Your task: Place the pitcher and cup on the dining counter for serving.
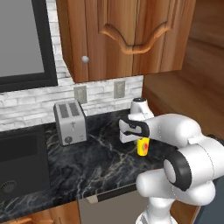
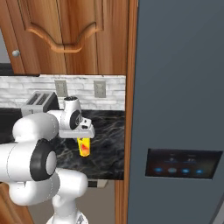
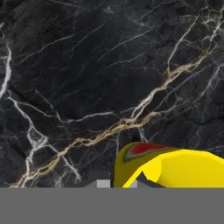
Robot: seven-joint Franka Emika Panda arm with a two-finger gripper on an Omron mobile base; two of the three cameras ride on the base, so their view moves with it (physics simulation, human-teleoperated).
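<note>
- The gripper point(image 1: 141, 139) hangs above the black marble kitchen countertop point(image 1: 100, 153), pointing down, with the yellow cup point(image 1: 142, 146) directly under the hand.
- The hand's own body hides the fingers, so whether they are closed on the cup cannot be told; the cup sits right at the fingertips and appears clear of the stone.
- In the hand view the cup point(image 3: 175, 168) lies at the bottom edge, its red mark turned up, with veined marble beyond it.
- A silver toaster point(image 1: 69, 122) stands well to the gripper's left, against the white brick wall point(image 1: 26, 107).
- Two wall outlets point(image 1: 80, 93) sit on the wall behind the gripper.
- Wooden upper cabinets point(image 1: 127, 35) hang above it.
- A tall grey refrigerator point(image 2: 179, 109) rises just to the gripper's right, past the countertop's end.
</note>
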